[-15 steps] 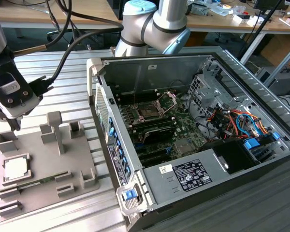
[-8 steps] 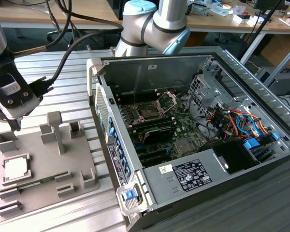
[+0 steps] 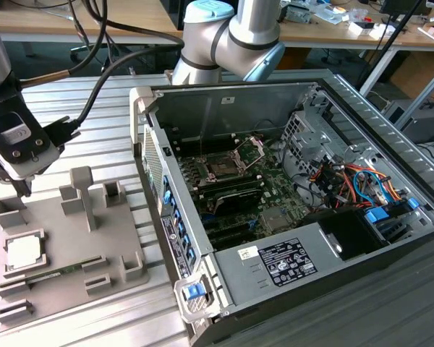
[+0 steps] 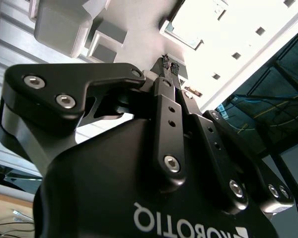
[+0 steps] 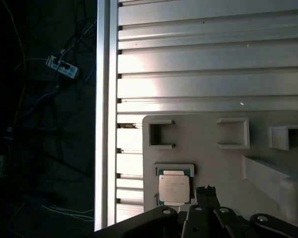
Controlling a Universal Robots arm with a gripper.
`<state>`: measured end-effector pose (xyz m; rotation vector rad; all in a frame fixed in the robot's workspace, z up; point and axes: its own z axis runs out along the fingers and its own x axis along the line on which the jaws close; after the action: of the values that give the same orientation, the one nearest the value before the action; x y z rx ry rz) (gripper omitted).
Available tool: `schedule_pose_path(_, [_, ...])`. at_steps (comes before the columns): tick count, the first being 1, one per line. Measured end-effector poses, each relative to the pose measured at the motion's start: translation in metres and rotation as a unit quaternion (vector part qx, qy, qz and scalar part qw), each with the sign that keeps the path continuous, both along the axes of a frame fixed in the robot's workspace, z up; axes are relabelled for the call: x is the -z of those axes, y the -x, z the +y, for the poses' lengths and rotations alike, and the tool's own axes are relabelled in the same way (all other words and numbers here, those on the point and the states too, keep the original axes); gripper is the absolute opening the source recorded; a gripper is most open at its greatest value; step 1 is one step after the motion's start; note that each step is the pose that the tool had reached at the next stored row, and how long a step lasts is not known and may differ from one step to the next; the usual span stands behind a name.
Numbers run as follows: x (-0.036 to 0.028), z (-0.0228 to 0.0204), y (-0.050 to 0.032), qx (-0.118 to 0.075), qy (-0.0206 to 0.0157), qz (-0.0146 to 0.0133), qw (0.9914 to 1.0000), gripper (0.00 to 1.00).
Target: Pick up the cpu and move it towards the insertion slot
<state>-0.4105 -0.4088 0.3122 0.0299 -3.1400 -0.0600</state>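
The cpu is a pale silver square chip lying flat in a holder on the grey fixture plate at the exterior view's left. In the first wrist view the cpu sits right beside my fingertips. My gripper hangs above the plate, a little behind the cpu and apart from it. Its fingers are pressed together with nothing between them, so the gripper is shut. The insertion slot is a dark square socket with a raised silver frame on the motherboard inside the open computer case.
A thin green memory stick lies on the plate just in front of the cpu. Upright grey blocks stand on the plate. The case wall rises between the plate and the socket. Cables fill the case's right side.
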Motion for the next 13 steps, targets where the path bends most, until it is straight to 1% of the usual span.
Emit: schedule_pose_path(13, [0.0022, -0.0005, 0.0000, 0.000, 0.0000, 0.0000, 1.00000, 0.11])
